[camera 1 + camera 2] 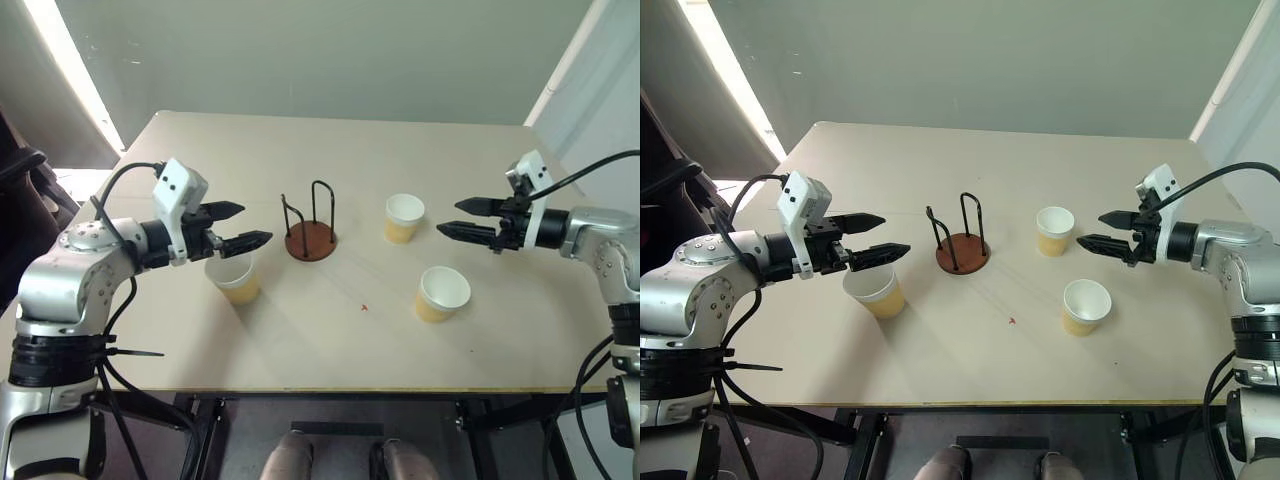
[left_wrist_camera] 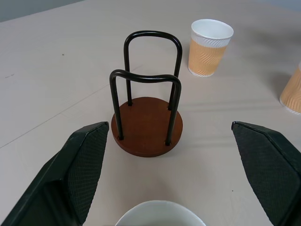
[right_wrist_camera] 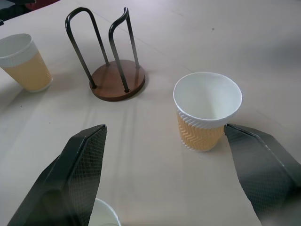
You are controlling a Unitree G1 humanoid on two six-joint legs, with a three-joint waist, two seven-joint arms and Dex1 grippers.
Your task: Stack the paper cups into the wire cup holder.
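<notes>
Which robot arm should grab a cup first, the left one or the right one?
Probably the left. The left end effector hangs open right over a paper cup, which stands beside the wire cup holder. The right end effector is open too, but its nearest cup stands a little apart.

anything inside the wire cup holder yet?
No. The round reddish-brown wooden base of the black wire cup holder is bare between the loops. All three tan-and-white paper cups stand on the beige table around it.
</notes>
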